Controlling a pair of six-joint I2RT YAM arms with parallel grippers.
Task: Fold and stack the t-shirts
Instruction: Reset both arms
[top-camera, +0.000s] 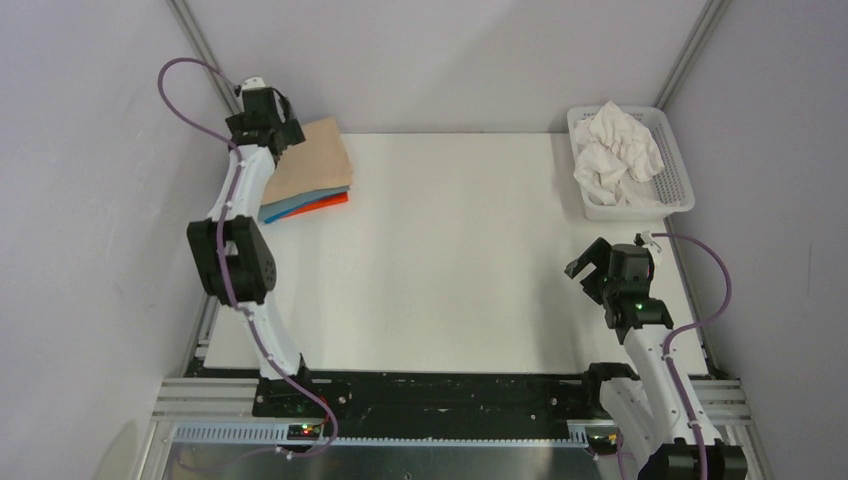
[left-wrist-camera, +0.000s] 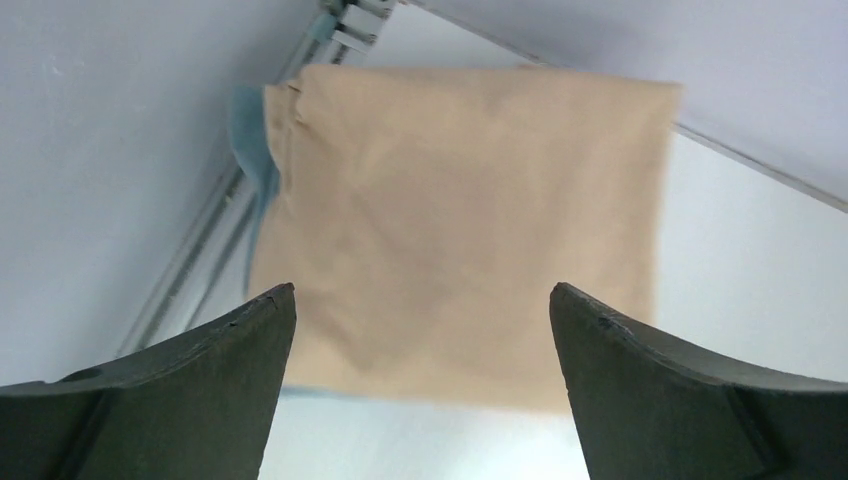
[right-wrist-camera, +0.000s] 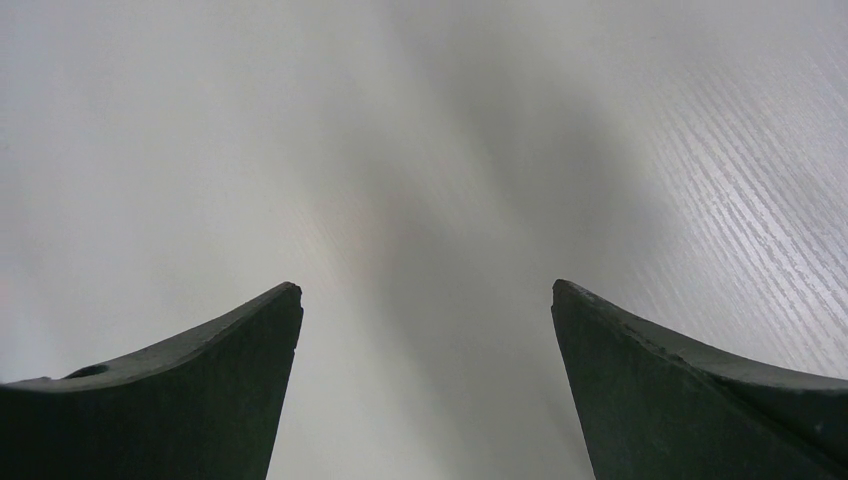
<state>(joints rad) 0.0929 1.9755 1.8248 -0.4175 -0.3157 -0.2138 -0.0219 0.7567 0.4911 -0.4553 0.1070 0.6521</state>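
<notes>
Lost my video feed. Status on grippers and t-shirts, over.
Left gripper open, empty, by folded stack, tan t-shirt on top. Right gripper open over bare table. White t-shirts crumpled in basket. Nothing in the way.

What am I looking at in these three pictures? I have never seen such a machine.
It is a robot with two arms at a white table. One picture looks down from above; the other two come from a camera on each wrist, so the dark shapes are the fingers of the left pincer and the right pincer. Both are open and hold nothing. At the far left lies a stack of folded t-shirts: a tan t-shirt on top, blue t-shirts and an orange t-shirt beneath. At the far right, a white basket holds crumpled white t-shirts.
</notes>
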